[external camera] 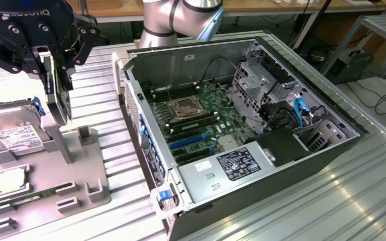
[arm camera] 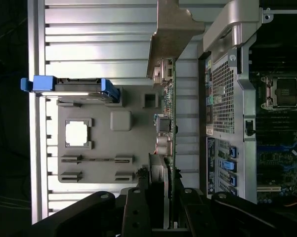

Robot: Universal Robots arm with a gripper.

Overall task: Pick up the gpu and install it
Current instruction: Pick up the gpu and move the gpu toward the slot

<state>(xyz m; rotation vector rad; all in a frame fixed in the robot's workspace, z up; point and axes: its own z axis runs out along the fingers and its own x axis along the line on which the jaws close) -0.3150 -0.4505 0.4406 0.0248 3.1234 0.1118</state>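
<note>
In the exterior view, the black gripper (external camera: 57,75) is seen toward ten o'clock of the scene, above the grey holder tray (external camera: 79,165). Its fingers are pressed together on the gpu (external camera: 60,105), which is gripped by its upper edge and hangs upright under them. It cannot be told whether the lower edge of the card is free of the tray or touches it.

In the wrist view, the gripper (arm camera: 163,185) is seen clamped on the thin edge of the gpu (arm camera: 171,123). The silver metal bracket (arm camera: 173,29) is found at the end of the card far from the fingers. In this view the card lies between the tray (arm camera: 138,143) and the computer case (arm camera: 222,79).

On the tray in the exterior view, a hard drive (external camera: 15,135) with blue side pieces stands at about eight o'clock from the gpu. A processor chip (external camera: 10,182) is placed at six o'clock from the drive, and a green memory stick (external camera: 38,193) lies just beside the chip, toward four o'clock. The drive (arm camera: 69,85) and the chip (arm camera: 77,133) are also seen from the wrist.

The computer case (external camera: 267,196) lies open at three o'clock from the tray, with the motherboard (external camera: 203,118) exposed inside.
</note>
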